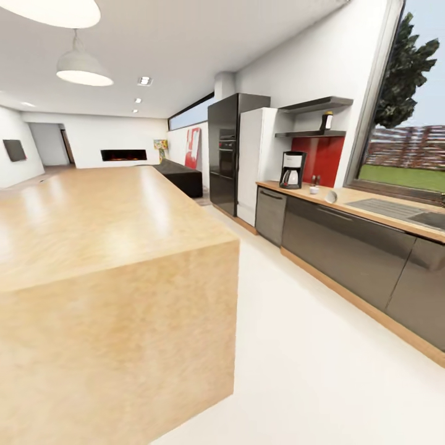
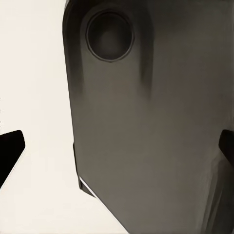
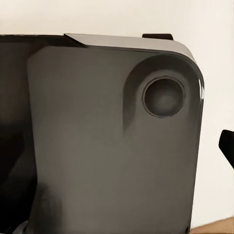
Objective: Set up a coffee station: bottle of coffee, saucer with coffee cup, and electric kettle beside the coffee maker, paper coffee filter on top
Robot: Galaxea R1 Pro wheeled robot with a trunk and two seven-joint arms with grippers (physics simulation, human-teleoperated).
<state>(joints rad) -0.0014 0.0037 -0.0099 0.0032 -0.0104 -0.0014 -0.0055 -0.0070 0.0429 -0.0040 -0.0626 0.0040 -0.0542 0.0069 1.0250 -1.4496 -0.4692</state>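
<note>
Closest to me is the island (image 1: pixel 111 259), its wooden corner sitting right at my left front. If I turn toward the kitchen too tight, the base or left arm clips that corner. I'll swing wide over the white floor (image 1: pixel 290 346).

Left pincer (image 2: pixel 117 146): dark tips at both edges of the wrist view, well apart, so it's wide and holds nothing. It's looking down at the dark base (image 2: pixel 146 122) over the floor. Right pincer (image 3: pixel 229 146): I get one dark tip and can't tell how wide it stands.

Further on, along the right wall, the counter (image 1: pixel 364 199) runs over dark cabinets. The coffee maker (image 1: pixel 292 169) stands near the counter's far end, by the red panel. Just beside it, toward me, are a few small items: something dark and upright, a small white piece that may be the cup (image 1: pixel 314 190), and a pale disc that may be the saucer (image 1: pixel 331 196). Too small to confirm.

The bottle (image 1: pixel 327 121) is on the lower shelf (image 1: pixel 309 133), above the coffee maker and near the window side.

Risks at arrival:
- parking too close leaves no arm room under the shelf
- the bottle stands near the shelf edge, so a sloppy reach knocks it onto the coffee maker
- kettle and filter not located yet
</note>
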